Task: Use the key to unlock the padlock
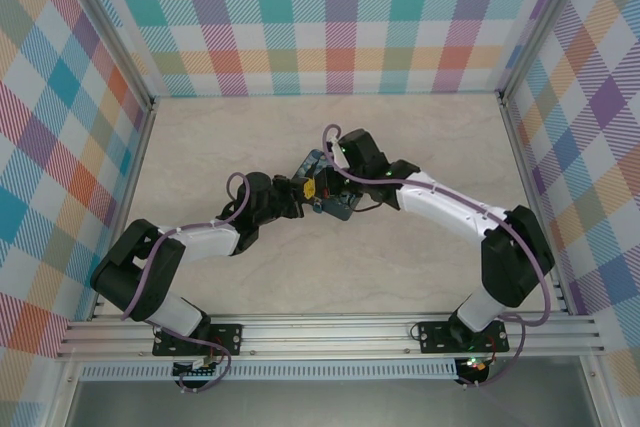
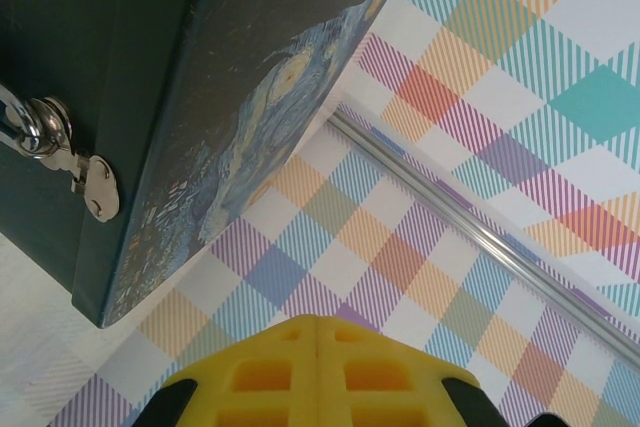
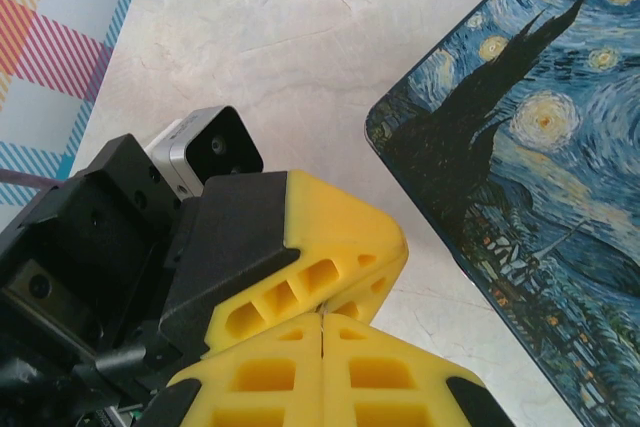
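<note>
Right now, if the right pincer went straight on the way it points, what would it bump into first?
The left pincer. Its yellow fingers sit right ahead of the right pincer, so close they seem to touch. The Starry Night tin lies off to one side.

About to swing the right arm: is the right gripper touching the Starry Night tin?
Apart. The right wrist view shows a strip of bare tabletop between the shut right gripper and the near edge of the tin.

Pale marbled table; Starry Night tin box resting near centre.
</note>
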You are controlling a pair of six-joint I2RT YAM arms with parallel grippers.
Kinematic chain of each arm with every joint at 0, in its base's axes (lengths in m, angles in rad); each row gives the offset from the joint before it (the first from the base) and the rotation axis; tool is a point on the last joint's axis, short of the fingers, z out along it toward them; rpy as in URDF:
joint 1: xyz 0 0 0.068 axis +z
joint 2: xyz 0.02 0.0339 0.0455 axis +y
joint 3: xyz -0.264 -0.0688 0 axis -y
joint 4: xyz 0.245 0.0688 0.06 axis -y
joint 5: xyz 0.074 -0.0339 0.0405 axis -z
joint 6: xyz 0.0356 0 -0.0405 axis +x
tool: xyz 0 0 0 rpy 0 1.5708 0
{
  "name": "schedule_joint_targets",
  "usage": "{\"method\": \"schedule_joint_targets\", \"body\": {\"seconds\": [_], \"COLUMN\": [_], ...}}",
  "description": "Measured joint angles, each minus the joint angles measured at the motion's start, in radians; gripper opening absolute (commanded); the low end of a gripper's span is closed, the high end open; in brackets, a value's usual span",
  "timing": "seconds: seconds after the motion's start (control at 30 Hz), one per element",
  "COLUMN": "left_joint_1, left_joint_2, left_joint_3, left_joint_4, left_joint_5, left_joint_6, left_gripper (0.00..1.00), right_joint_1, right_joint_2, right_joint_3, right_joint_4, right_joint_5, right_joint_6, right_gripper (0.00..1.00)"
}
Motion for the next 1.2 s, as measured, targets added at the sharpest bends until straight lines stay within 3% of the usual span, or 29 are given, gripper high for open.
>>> {"method": "schedule_joint_targets", "body": {"seconds": [0.17,0.3,0.53,0.7,0.93,1.2], "left_joint_1": [-0.005,-0.008,-0.006,-0.006,-0.007,-0.009], "left_joint_2": [0.000,-0.011,-0.121,-0.213,-0.246,-0.247], "left_joint_3": [0.006,0.043,0.209,0.300,0.362,0.380], "left_joint_4": [-0.001,-0.038,-0.244,-0.296,-0.333,-0.338], "left_joint_5": [-0.008,-0.053,-0.131,-0.127,-0.041,0.027], "left_joint_6": [0.000,0.069,0.538,0.885,1.211,1.297], "left_gripper": [0.00,0.00,0.00,0.00,0.00,0.00], "right_joint_1": [-0.007,-0.058,-0.197,-0.238,-0.240,-0.225], "right_joint_2": [-0.061,-0.144,-0.334,-0.397,-0.393,-0.308], "right_joint_3": [-0.072,-0.190,-0.383,-0.451,-0.454,-0.376], "right_joint_4": [0.040,0.128,0.290,0.491,0.801,0.975], "right_joint_5": [-0.016,-0.098,-0.288,-0.411,-0.525,-0.563], "right_joint_6": [0.016,0.045,0.089,0.142,0.207,0.243], "right_gripper": [0.07,0.23,0.48,0.60,0.64,0.64]}}
